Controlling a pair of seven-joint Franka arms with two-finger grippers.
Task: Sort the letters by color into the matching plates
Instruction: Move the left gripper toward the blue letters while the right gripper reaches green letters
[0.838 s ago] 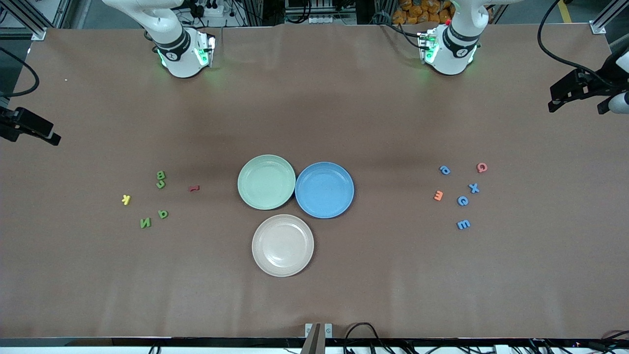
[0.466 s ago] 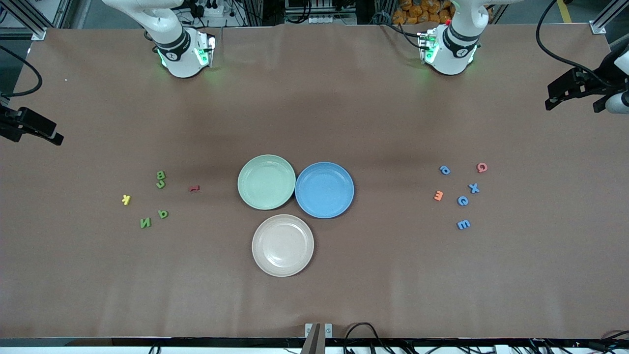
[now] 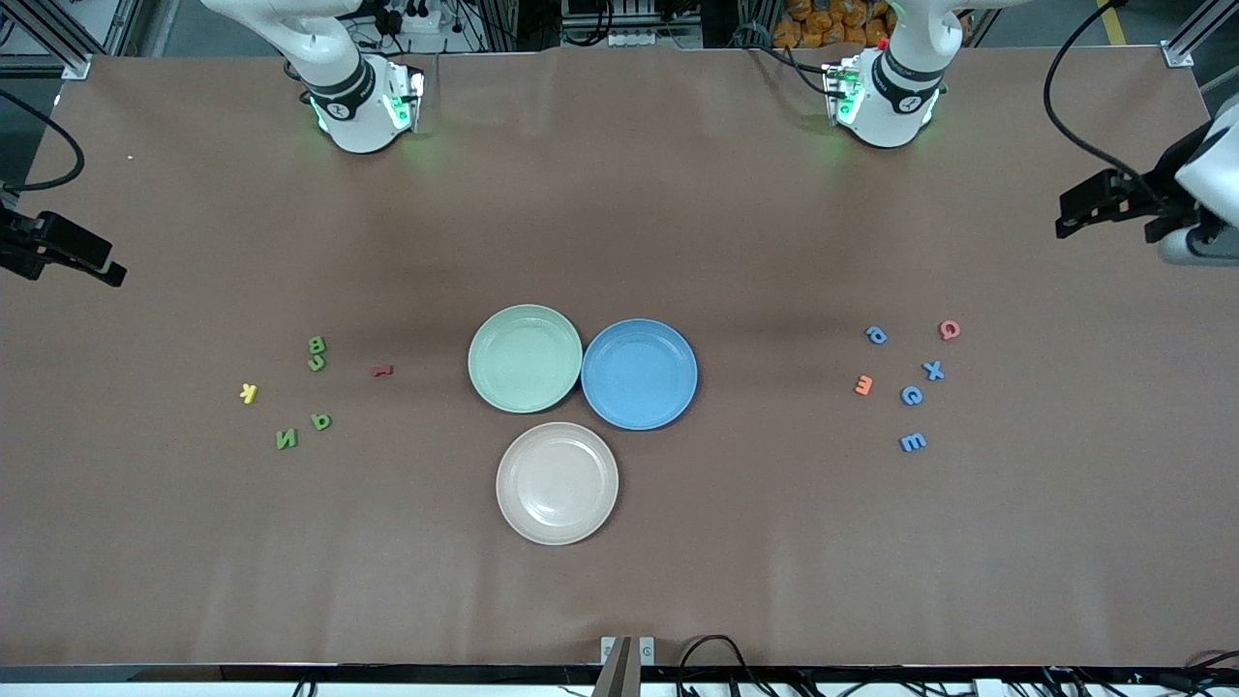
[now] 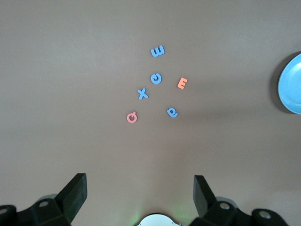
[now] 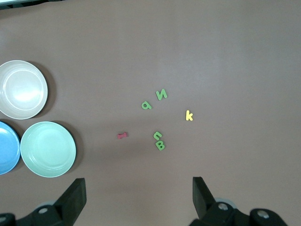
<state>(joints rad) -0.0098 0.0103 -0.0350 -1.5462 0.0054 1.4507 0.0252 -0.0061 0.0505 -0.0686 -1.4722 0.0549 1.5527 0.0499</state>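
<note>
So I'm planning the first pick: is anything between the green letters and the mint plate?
One thing: the red letter lies on the table between the green letters and the mint plate, roughly on the straight path. It is small and flat, so a carried letter would probably pass over it.

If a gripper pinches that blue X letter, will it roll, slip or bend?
The blue X lies flat on the table, so it probably won't roll. It looks chunky, likely stiff. Being tiny, it may skid or twist if pinched off-centre.
</note>
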